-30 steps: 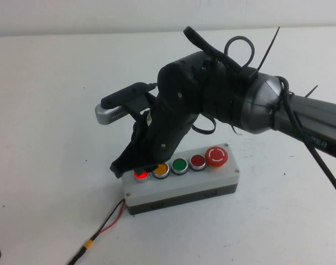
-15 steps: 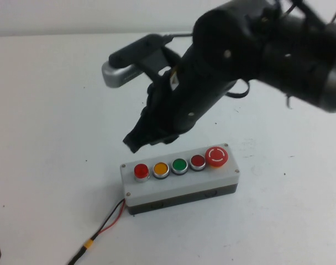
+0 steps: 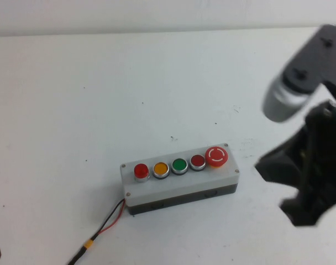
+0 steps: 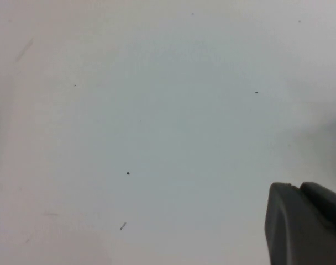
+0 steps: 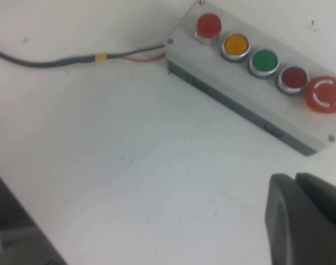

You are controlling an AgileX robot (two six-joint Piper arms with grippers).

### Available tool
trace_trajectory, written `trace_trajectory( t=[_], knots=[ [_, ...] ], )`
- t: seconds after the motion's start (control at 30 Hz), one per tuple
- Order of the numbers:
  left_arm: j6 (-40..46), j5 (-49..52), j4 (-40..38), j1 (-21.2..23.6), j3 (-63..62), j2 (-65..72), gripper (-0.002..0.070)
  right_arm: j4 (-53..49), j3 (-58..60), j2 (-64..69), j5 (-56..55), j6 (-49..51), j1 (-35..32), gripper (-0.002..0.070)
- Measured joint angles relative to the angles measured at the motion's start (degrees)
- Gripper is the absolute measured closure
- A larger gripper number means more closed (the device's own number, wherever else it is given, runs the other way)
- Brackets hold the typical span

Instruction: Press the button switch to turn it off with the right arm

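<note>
Grey plastic button box [image 3: 179,185] rigid, light, may skid on bench [image 3: 74,99]; press red button [image 3: 141,171] straight down. Right end effector [image 3: 300,182] well aside, holding nothing, opening unclear. Left end effector [image 4: 306,226] over bare bench, opening unclear.

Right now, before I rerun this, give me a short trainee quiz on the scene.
1. Multiple choice: on the switch box, which button sits between the yellow button and the dark red button? A) green B) blue C) white
2. True or false: the right end effector is touching the leftmost red button.
3. Fill in: the red and black wires leave the box at the robot's ___ end.

Key
1. A, the green button.
2. False: it hangs to the box's right, clear of it. The left end effector shows only in its wrist view, over bare table.
3. left
</note>
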Motion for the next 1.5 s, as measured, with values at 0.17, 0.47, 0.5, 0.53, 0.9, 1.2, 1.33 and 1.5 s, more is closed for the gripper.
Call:
trace_trajectory(
  t=[0.17,0.47,0.5,0.53,0.9,1.2,1.33,1.5],
  knots=[
    [0.0,0.0,0.0,0.0,0.0,0.0,0.0677,0.6,7.1,-9.9,2.8,0.0,0.0,0.0693],
    [0.0,0.0,0.0,0.0,0.0,0.0,0.0677,-1.5,11.9,-15.1,7.2,-0.3,0.0,0.0693],
    [0.0,0.0,0.0,0.0,0.0,0.0,0.0677,-2.0,12.9,-15.1,6.0,-0.3,0.0,0.0693],
    [0.0,0.0,0.0,0.0,0.0,0.0,0.0677,-2.6,13.9,-15.1,4.3,-0.3,0.0,0.0692],
    [0.0,0.0,0.0,0.0,0.0,0.0,0.0677,-6.4,44.4,-24.5,-44.7,-0.3,-16.9,0.0693],
    [0.0,0.0,0.0,0.0,0.0,0.0,0.0677,-6.4,68.4,-37.8,-65.7,-0.3,-33.3,0.0693],
    [0.0,0.0,0.0,0.0,0.0,0.0,0.0677,-6.4,72.8,-44.6,-69.4,1.6,-35.7,0.0693],
    [0.0,0.0,0.0,0.0,0.0,0.0,0.0677,-6.4,73.0,-53.7,-68.7,8.3,-36.1,0.0693]
  ],
)
